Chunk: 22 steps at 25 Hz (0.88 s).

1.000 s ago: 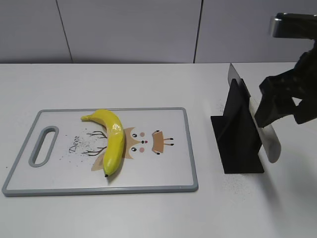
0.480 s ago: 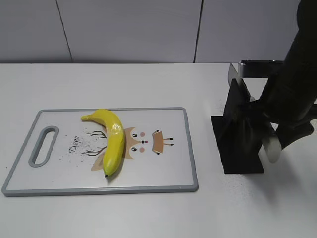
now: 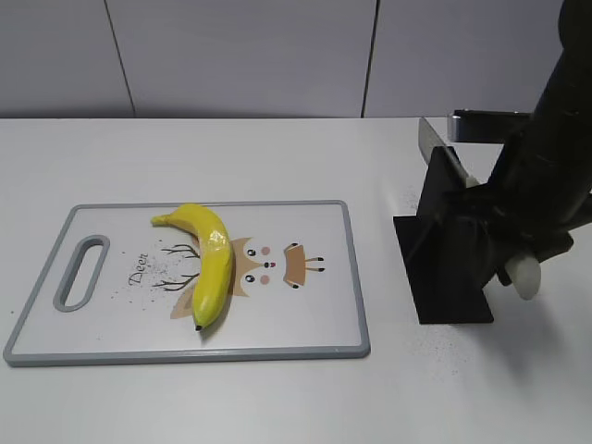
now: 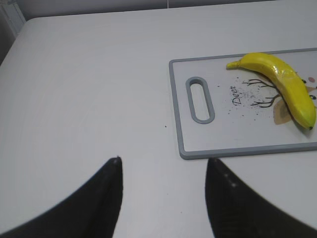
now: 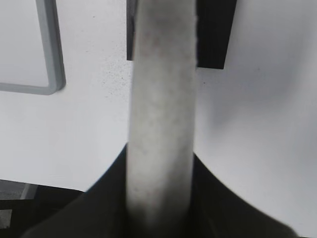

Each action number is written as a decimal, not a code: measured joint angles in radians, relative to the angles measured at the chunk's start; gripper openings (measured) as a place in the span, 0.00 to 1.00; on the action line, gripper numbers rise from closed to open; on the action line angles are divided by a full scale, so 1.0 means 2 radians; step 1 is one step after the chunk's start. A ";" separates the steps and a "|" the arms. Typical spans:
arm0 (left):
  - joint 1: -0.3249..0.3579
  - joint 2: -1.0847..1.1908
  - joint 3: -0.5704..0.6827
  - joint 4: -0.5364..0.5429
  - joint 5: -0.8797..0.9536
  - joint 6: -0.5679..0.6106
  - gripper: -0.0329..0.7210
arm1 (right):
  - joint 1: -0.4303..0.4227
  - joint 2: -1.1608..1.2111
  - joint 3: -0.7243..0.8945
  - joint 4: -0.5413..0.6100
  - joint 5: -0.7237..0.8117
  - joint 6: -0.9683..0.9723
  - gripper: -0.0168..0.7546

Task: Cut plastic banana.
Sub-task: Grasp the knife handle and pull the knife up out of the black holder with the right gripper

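Note:
The plastic banana (image 3: 211,264) lies on the white cutting board (image 3: 314,314), yellow and curved, black tip toward the front; it also shows in the left wrist view (image 4: 285,84). A knife with a white handle (image 3: 527,279) rests slanted in a black stand (image 3: 449,254), blade tip (image 3: 426,137) up at the back. My right gripper (image 3: 504,245) is shut on the knife handle (image 5: 161,89), jaws (image 5: 159,163) on both sides of it. My left gripper (image 4: 163,163) is open and empty above bare table left of the board (image 4: 223,129); it is out of the exterior view.
The board has a grey rim and a handle slot (image 3: 81,271) at its left end. Its corner (image 5: 49,74) and the stand's base (image 5: 213,34) show in the right wrist view. A grey wall stands behind the white table (image 3: 277,148).
My right arm has come down over the knife handle and closed on it; the handle end has shifted slightly right. The banana, board and left gripper have not moved.

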 joint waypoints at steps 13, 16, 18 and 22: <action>0.000 0.000 0.000 0.000 0.000 0.000 0.73 | 0.000 -0.112 -0.011 -0.021 0.006 0.000 0.24; 0.000 0.000 0.000 0.000 0.000 0.000 0.73 | 0.000 -0.134 -0.021 -0.022 0.009 -0.001 0.24; 0.000 0.000 -0.001 0.000 -0.005 0.000 0.73 | 0.000 -0.144 -0.031 -0.023 0.012 -0.008 0.24; 0.000 0.001 -0.013 0.000 -0.029 0.000 0.73 | 0.000 -0.149 -0.049 -0.023 0.011 -0.031 0.24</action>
